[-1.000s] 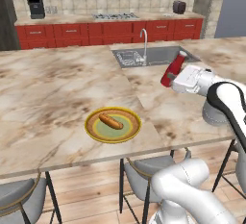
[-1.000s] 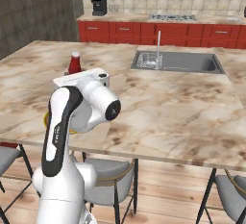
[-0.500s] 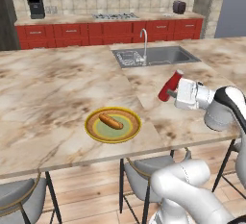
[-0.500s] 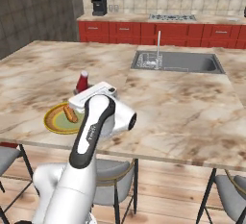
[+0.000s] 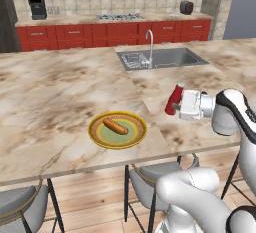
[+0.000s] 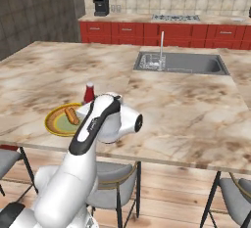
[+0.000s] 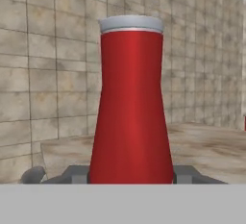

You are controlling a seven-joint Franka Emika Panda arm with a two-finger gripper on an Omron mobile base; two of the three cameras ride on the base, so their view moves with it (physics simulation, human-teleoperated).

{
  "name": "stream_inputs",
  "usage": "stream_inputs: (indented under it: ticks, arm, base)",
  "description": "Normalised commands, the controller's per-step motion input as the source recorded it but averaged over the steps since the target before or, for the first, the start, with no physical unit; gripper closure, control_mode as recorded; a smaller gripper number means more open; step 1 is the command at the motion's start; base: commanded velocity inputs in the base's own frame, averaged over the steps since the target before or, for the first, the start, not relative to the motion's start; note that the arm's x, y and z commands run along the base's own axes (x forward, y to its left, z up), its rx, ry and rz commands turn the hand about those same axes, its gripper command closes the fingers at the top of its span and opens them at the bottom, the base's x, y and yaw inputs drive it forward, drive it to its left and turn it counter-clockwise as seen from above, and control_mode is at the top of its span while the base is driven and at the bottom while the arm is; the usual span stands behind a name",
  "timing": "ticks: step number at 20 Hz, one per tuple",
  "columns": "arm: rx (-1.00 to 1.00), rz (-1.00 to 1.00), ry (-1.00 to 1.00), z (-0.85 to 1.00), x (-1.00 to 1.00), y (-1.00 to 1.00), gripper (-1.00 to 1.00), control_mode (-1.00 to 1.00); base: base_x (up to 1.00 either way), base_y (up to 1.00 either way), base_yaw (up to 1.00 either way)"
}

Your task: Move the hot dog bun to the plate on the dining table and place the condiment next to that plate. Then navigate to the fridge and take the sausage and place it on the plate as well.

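While the gripper point(image 5: 176, 105) is pinching the condiment point(image 5: 174, 99) between its two fingers, the red bottle is leaning slightly and hanging just over the dining table point(image 5: 60, 87), near the right side of the plate point(image 5: 118, 129). In the hand view the bottle's red body point(image 7: 131, 107) is rising between the dark fingertips point(image 7: 192, 174). The hot dog bun point(image 5: 115, 126) is lying in the plate's green centre, and the steel sink point(image 5: 162, 58) is sitting well behind.
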Motion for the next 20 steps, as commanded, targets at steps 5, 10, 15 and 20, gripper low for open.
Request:
stream_inputs:
  ticks: [5, 10, 15, 20]
  arm:
    - [-0.09, 0.0, 0.11, -0.52, 0.52, 0.0, 1.0, -1.0]
    - [-0.07, 0.0, 0.02, -0.52, 0.35, 0.0, 1.0, -1.0]
    - [-0.07, 0.0, 0.0, -0.42, 0.21, -0.04, 1.0, -1.0]
    - [-0.04, 0.0, -0.01, -0.36, 0.14, 0.0, 1.0, -1.0]
  base:
    - [0.0, 0.0, 0.0]
    - [0.0, 0.0, 0.0]
    - [0.0, 0.0, 0.0]
    - [0.0, 0.0, 0.0]
